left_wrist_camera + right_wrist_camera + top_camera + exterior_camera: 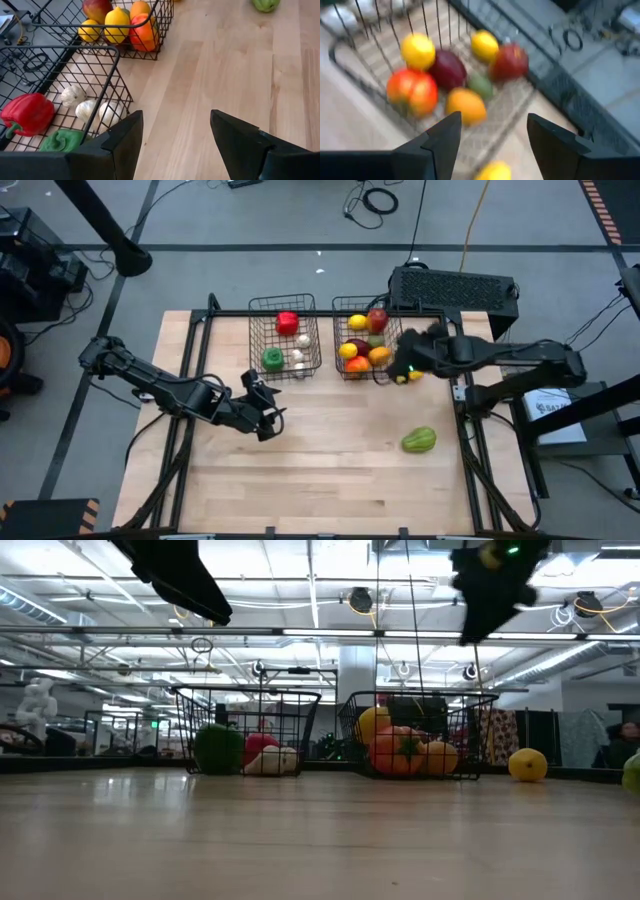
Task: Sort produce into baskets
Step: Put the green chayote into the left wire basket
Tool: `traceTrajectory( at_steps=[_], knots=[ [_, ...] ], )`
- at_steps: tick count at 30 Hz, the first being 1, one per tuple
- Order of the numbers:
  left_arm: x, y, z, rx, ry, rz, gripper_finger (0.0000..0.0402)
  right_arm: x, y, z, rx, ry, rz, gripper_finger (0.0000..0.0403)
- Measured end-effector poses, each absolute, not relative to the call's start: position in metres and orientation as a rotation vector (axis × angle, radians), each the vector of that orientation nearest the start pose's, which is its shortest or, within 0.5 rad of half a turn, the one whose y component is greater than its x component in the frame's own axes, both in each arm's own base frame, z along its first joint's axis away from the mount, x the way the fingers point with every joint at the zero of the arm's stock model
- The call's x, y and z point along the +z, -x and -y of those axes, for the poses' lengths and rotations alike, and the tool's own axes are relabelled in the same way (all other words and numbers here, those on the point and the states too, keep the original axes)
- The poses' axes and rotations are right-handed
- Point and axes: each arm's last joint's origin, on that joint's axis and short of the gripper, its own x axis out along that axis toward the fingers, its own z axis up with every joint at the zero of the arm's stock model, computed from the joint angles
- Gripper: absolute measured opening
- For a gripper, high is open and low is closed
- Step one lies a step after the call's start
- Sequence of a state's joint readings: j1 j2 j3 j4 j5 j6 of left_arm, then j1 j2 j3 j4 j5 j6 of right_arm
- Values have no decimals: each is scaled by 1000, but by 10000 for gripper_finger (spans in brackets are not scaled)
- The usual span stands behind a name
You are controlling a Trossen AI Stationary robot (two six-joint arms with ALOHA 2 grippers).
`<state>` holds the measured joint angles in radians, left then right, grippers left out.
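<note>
Wooden table (330, 470): left basket (284, 337) holds peppers, right basket (366, 338) fruit; left tool gapes empty, right tool holds a lemon.

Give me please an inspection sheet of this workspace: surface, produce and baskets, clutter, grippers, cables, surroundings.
Surface: wooden table, mostly bare.
Left basket: red pepper, green pepper, whitish bulbs.
Right basket: lemons, apples, an orange and other pieces.
Loose produce: lemon beside the right basket; green piece on the table.
Clutter: black box behind the right basket.
Left gripper: open, empty, near the left basket.
Right gripper: holding a lemon, above the loose lemon.
Cables: coils on the floor.
Surroundings: a person far behind.
</note>
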<state>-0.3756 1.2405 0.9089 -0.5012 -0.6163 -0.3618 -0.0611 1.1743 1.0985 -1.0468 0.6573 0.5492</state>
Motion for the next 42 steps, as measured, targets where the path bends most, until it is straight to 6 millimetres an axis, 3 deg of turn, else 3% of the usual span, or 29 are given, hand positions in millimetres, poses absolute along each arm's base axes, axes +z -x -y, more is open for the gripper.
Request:
traceTrajectory(
  at_steps=[6,15,23,30,38,42],
  knots=[
    [263,-238,76,348,-40,-657,237,303,-189,-10,-848,-186,-926,206],
    [269,-243,78,322,7,-593,237,293,-184,-88,-448,-62,-995,205],
    [270,-245,79,315,13,-572,237,261,-181,-144,-228,18,-1219,205],
    [272,-247,76,317,1,-556,237,226,-190,-157,-175,154,-1487,221],
    [272,-247,75,321,-1,-561,237,203,-207,-169,-23,351,-1484,314],
    [272,-247,75,321,-1,-561,237,191,-213,-167,-15,399,-1532,327]
  ],
)
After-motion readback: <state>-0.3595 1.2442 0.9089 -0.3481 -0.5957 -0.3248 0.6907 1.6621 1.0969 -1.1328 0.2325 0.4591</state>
